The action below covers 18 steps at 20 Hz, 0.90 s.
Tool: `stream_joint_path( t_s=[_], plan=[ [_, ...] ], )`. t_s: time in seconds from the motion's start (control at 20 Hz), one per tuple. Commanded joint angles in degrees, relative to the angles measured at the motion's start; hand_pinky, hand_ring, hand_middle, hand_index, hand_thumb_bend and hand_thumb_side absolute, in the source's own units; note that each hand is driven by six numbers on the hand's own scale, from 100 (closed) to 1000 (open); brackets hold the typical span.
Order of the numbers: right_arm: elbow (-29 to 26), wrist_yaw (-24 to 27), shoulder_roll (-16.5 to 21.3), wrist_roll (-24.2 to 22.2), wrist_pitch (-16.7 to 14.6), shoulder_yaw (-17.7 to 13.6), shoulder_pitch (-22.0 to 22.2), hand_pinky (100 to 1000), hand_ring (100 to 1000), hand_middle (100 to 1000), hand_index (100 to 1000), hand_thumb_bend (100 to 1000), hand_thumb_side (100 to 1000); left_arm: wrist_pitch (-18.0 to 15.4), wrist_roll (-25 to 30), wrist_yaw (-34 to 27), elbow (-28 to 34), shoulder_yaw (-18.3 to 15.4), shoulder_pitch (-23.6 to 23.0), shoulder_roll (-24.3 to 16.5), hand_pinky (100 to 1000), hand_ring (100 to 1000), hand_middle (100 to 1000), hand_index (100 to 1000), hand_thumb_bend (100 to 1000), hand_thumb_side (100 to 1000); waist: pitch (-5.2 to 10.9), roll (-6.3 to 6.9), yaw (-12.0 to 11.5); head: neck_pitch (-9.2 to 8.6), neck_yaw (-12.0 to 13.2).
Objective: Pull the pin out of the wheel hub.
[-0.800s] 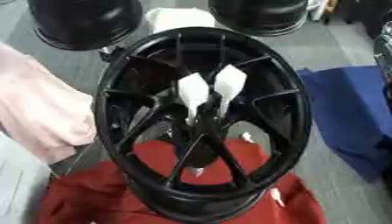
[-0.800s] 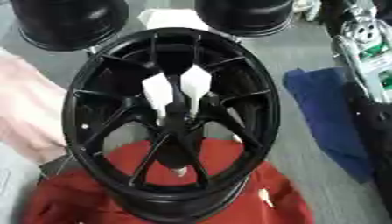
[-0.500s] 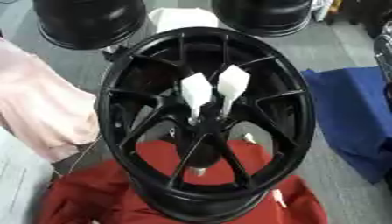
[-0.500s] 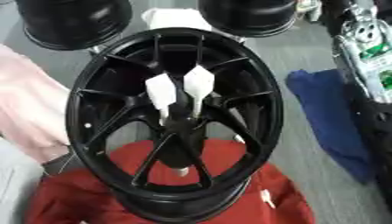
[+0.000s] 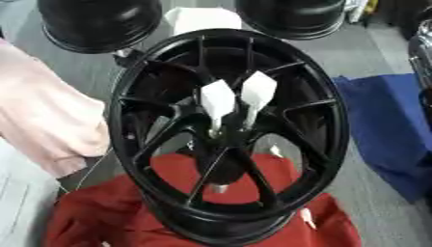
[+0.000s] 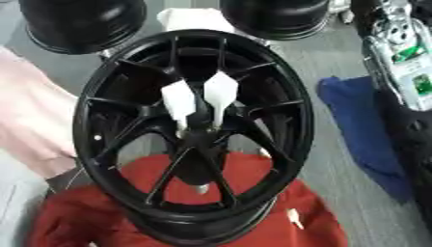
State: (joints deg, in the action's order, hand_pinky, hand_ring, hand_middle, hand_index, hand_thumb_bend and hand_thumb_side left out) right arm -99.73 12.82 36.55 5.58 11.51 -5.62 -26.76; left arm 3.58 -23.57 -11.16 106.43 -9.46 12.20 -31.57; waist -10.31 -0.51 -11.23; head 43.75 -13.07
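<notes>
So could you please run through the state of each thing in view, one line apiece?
Wheel hub: black, tilted, resting on the red cloth.
Pins: two white-headed ones, both seated at the hub's centre, not pulled.
Red cloth: rumpled under the hub.
Blue cloth: lying to the right, apart from the hub.
Two other black rims: standing behind the hub.
Robot hands: one in view, at the right edge.
</notes>
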Motion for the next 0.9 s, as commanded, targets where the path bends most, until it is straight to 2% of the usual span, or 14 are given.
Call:
stream_joint_path(
  t_s=[0.05,0.15,0.3,0.45,0.7,0.9],
  plan=[
    [-0.6,-0.3,2.1,0.0,-0.3,-0.7,-1.1,963,840,702,689,100,635,0.0,1.3,1.6,1.7,0.6,1.6,-5.3,723,741,666,731,598,747,0.27,0.18,-0.2,-0.73,-0.3],
    [-0.6,-0.4,2.4,0.0,-0.3,-0.7,-1.1,963,840,701,689,100,636,-0.3,3.5,4.0,2.4,1.7,2.4,-8.9,726,742,670,737,597,746,-0.01,0.21,-0.3,-0.85,-0.2],
    [-0.7,-0.5,2.9,0.0,-0.4,-0.8,-1.0,962,840,701,689,100,636,-2.0,10.7,10.5,3.9,3.7,4.2,-14.9,737,745,681,753,594,750,-0.53,0.26,-0.3,-0.85,-0.3],
    [-0.7,-0.5,3.1,0.2,-0.5,-1.1,-0.8,962,840,701,688,100,637,-5.3,20.4,15.8,5.0,5.5,6.5,-19.8,747,748,693,774,605,767,-1.00,0.25,0.0,-1.13,-0.5],
    [-0.7,-0.5,3.6,0.3,-0.6,-1.2,-0.6,961,839,700,688,100,641,-11.3,35.9,21.3,5.0,9.2,12.8,-26.3,763,753,712,800,598,774,-1.31,0.09,0.6,-1.45,-0.6],
    [-0.6,-0.6,4.1,0.3,-0.6,-1.2,-0.3,960,839,700,688,100,635,-13.4,51.2,22.7,4.2,14.0,18.9,-29.7,777,758,725,819,558,767,-1.34,-0.02,0.9,-1.79,-0.3]
  ],
)
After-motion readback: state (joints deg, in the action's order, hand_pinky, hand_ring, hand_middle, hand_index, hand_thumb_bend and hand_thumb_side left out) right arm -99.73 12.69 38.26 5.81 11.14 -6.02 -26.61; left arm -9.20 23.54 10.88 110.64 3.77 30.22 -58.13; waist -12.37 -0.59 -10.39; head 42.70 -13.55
